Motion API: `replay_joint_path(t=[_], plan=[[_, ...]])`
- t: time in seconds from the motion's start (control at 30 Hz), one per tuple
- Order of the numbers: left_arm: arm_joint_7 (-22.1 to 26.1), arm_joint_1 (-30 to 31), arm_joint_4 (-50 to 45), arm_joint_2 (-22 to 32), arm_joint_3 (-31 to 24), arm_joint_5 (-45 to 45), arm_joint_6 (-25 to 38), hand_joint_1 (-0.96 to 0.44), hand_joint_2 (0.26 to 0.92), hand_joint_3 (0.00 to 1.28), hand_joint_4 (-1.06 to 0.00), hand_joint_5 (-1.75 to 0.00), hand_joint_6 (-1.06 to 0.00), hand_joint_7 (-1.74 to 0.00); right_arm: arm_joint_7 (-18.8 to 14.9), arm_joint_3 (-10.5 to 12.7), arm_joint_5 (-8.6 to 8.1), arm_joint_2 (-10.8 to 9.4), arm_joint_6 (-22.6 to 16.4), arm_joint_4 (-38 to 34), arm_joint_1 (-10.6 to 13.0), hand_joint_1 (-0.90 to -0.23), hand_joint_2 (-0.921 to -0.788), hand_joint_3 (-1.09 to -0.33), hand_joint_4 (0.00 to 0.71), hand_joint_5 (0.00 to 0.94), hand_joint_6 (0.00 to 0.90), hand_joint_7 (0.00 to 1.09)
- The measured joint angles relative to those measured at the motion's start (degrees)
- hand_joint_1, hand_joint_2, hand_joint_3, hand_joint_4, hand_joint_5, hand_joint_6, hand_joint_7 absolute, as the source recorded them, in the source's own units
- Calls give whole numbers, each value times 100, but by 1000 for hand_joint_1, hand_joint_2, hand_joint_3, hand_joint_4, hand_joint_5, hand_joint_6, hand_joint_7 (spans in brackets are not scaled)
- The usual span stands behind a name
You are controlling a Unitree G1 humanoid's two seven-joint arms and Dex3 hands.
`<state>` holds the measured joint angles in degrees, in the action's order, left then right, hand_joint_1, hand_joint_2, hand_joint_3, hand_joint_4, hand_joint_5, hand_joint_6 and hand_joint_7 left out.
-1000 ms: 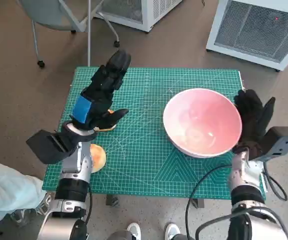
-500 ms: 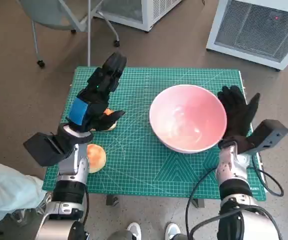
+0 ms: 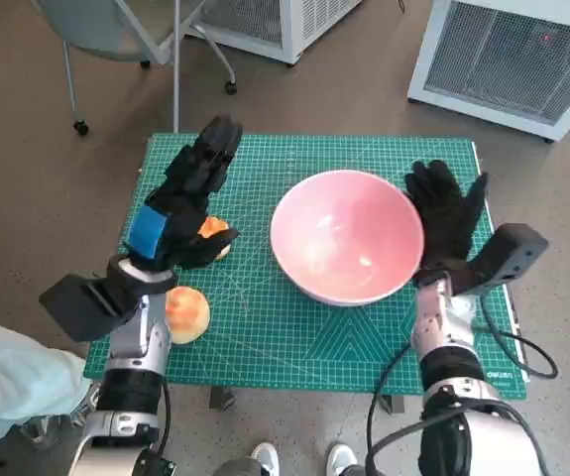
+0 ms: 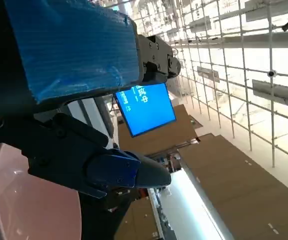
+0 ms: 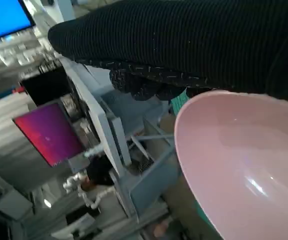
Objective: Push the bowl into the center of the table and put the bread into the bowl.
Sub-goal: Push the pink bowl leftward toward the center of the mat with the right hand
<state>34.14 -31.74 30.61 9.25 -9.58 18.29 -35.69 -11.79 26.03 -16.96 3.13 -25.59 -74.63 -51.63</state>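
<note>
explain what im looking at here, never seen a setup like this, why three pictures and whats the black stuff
It is a humanoid robot at a small table covered by a green cutting mat, filmed by three cameras at one moment. The head view looks down from the robot's head. The black shapes are its hands: the left hand, with blue tape on its back, and the gloved right hand. The other two pictures come from cameras behind each wrist, so they look tilted. On the mat stands a pink bowl, empty, with the right hand flat against its side. Under the left hand lies a piece of bread; whether the hand touches it is unclear. Nearer the robot lies a round bun. Neither hand holds anything.
</note>
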Motion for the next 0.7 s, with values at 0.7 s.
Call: replay_joint_path(t=[0.7], plan=[[-189, 99, -187, 7, 12, -13, 77, -626, 921, 229, -85, 0, -206, 0, -170, -124, 152, -75, 126, 3, -164, -625, -921, -941, 162, 1, 131, 258]])
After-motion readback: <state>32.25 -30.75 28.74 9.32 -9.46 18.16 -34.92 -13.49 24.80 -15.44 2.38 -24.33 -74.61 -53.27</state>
